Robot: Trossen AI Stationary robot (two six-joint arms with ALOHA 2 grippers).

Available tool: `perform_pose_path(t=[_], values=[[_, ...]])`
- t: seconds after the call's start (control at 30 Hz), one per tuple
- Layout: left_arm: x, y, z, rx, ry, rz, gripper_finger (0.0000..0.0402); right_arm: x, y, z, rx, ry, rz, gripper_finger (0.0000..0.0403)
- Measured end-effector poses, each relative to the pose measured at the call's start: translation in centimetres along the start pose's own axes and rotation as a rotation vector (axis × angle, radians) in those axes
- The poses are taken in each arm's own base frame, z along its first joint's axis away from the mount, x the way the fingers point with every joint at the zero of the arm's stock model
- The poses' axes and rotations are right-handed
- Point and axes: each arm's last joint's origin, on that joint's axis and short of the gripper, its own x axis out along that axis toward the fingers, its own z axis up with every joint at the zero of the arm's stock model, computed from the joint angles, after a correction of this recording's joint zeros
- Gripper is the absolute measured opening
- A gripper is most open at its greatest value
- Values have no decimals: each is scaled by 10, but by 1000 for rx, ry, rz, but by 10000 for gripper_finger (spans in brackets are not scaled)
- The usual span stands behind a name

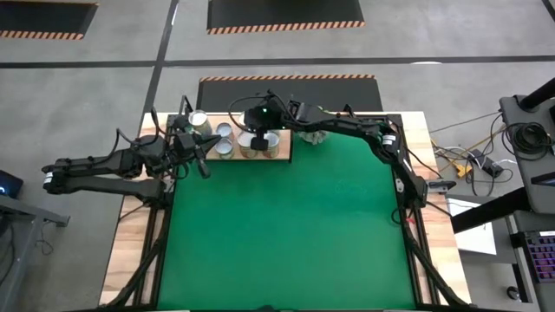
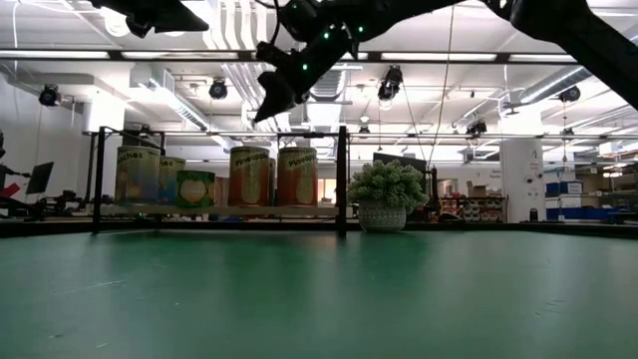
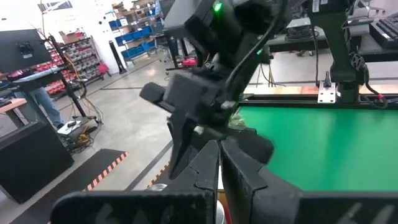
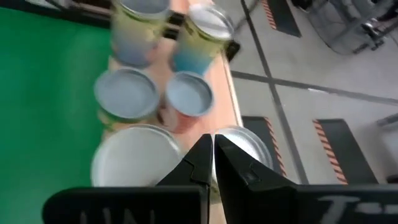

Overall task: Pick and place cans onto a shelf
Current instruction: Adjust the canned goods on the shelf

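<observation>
Both end effectors have their fingers pressed fully together and hold nothing. From above, the right end effector (image 1: 258, 141) hangs over the shelf (image 1: 286, 149) at the far left part of the worktop (image 1: 130, 234), directly above the cans (image 1: 224, 139) gathered there. Its own wrist camera looks down past the closed fingertips (image 4: 213, 149) onto the silver can tops (image 4: 126, 93), with two taller cans (image 4: 205, 37) standing beyond them near the board's edge. In the level view the right end effector (image 2: 267, 105) hovers clear above the row of cans (image 2: 249, 177), touching none of them.

Off the shelf's left end, the left end effector (image 1: 202, 167) sits at the edge of the green mat (image 1: 295, 234), pointing toward the right arm. Its wrist camera shows its shut fingers (image 3: 221, 163) with the right arm's wrist and a lit green lamp (image 3: 217, 7) close in front.

On the pale wooden shelf the cans stand upright and close together, several touching; in the level view their labels show yellow, orange and green, and the shelf sits between dark upright posts (image 2: 342, 179). A spiky grey-green plant ball (image 2: 387, 185) in a small pot stands just to the right of the shelf, apart from the cans. The rest of the mat lies bare in front.
</observation>
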Motion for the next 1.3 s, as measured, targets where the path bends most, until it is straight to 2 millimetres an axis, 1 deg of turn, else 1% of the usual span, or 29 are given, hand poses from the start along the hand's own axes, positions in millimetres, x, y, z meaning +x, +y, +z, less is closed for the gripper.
perform_pose_path(t=[0.07,0.2,0.3,0.43,0.57,0.83,0.93,1.03,1.1,1.2,1.3], values=[[0,0,0,1,2,-1,0,-8,8,8,-10,-27,35,8],[0,-1,-2,-2,16,-22,0,-31,27,25,-53,-94,85,9],[0,-2,-3,-16,21,-59,0,-46,43,27,-79,-99,120,8],[0,-4,-2,-31,11,-121,0,-66,65,20,-93,-150,163,9],[0,-4,-2,-54,11,-131,0,-88,83,3,-68,-200,179,9],[5,-7,-7,-53,62,-115,0,-120,112,-56,40,-229,208,9],[7,-5,-17,-3,172,28,0,-127,119,-77,85,-259,207,9],[8,2,-27,20,314,278,0,-134,121,-92,130,-313,195,9],[7,8,-30,12,397,398,0,-138,122,-99,154,-344,190,9],[11,16,-31,-55,487,466,0,-142,124,-105,164,-382,181,9],[20,24,-35,-111,590,470,0,-145,123,-105,165,-408,174,9]])
